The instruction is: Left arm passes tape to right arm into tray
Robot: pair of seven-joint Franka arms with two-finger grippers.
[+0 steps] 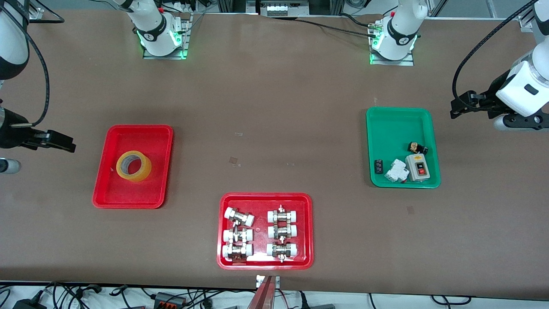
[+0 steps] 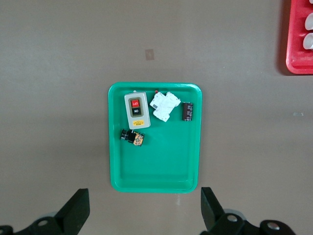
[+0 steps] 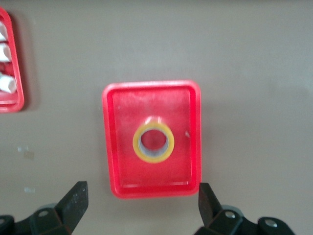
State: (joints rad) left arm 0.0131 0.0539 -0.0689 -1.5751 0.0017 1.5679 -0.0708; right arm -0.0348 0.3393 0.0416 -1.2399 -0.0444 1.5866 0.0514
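Camera layout: one high front view and two downward-looking wrist views.

You see the whole table (image 1: pixel 274 107) from the front camera, set high and facing the robot bases along the top edge. Your left wrist camera looks straight down from well above the green tray (image 2: pixel 156 166), with a corner of the fittings tray (image 2: pixel 298 49) at its edge. Your right wrist camera looks straight down on the red tray (image 3: pixel 115 147) holding the tape (image 3: pixel 153 142). Both wrist views share that fittings tray (image 3: pixel 10 73); the front view covers all three trays.
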